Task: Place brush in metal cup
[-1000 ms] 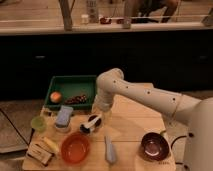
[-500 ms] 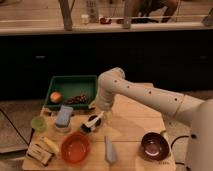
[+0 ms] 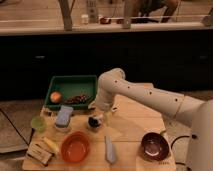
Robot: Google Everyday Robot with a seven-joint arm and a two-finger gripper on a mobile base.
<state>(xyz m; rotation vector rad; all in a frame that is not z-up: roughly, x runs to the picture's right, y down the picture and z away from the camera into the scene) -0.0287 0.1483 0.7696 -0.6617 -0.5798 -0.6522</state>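
Note:
The small dark metal cup (image 3: 93, 122) stands on the wooden table (image 3: 132, 127), between the blue-topped container and the table's middle. My gripper (image 3: 101, 116) hangs from the white arm (image 3: 145, 95) right over the cup's right rim, very close to it or touching it. A pale slim piece (image 3: 107, 120) points down beside the cup; I cannot tell whether it is the brush or part of the gripper. A grey-blue elongated object (image 3: 110, 150), possibly a brush, lies flat near the front edge.
A green tray (image 3: 72, 82) at the back left holds an orange fruit (image 3: 55, 96) and dark bits. In front are a pale green cup (image 3: 37, 123), a blue-topped container (image 3: 64, 116), an orange bowl (image 3: 75, 147) and a maroon bowl (image 3: 154, 145). Small items (image 3: 42, 149) lie front left.
The arm's wrist has stayed at the same height by the metal cup. Nothing else on the table has moved.

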